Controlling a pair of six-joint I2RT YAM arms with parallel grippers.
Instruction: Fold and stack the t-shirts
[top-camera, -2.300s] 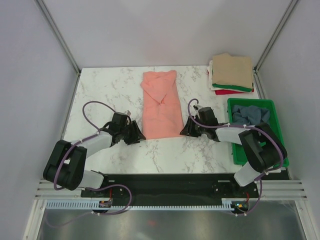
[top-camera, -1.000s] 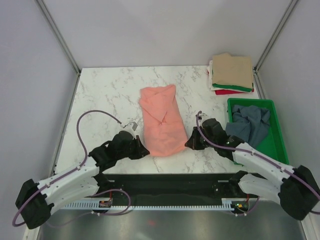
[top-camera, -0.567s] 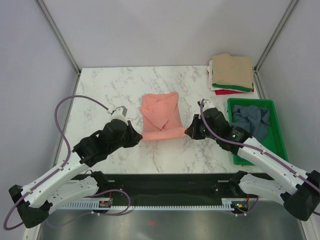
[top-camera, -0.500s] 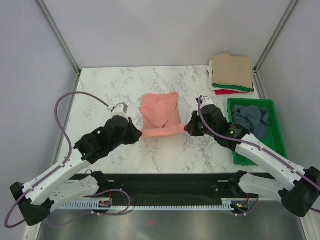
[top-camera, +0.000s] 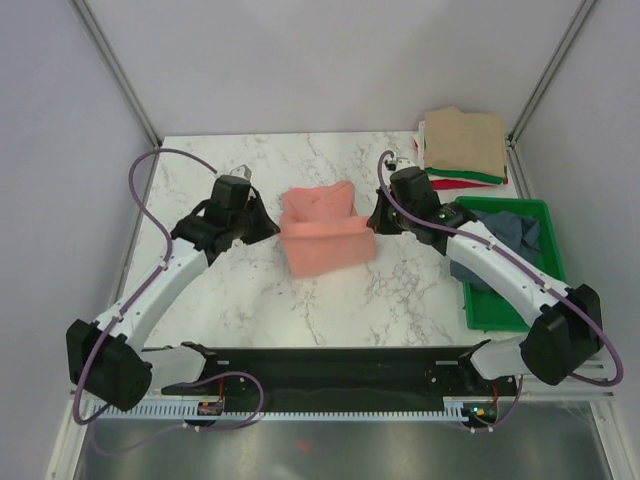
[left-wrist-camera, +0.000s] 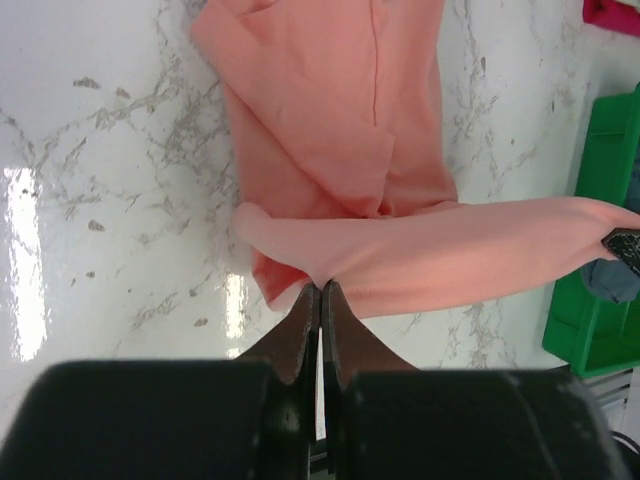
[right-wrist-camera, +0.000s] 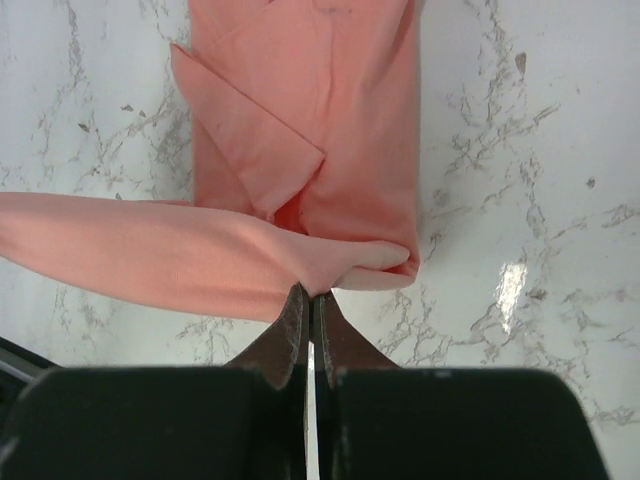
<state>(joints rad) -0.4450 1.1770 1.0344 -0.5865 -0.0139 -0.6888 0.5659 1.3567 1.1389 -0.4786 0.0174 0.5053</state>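
The white marble tabletop (top-camera: 300, 320) sits between grey walls (top-camera: 60, 120). Mid-tabletop, the left hand (left-wrist-camera: 318, 289) and right hand (right-wrist-camera: 308, 291) each pinch the pink shirt (top-camera: 325, 238).

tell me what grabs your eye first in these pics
The salmon-pink t-shirt mid-table, half folded: the left gripper and right gripper each pinch an end of its lifted edge. Next, the folded stack in the far right corner, tan on top, and, nearer, the green tray with a blue-grey shirt crumpled inside.
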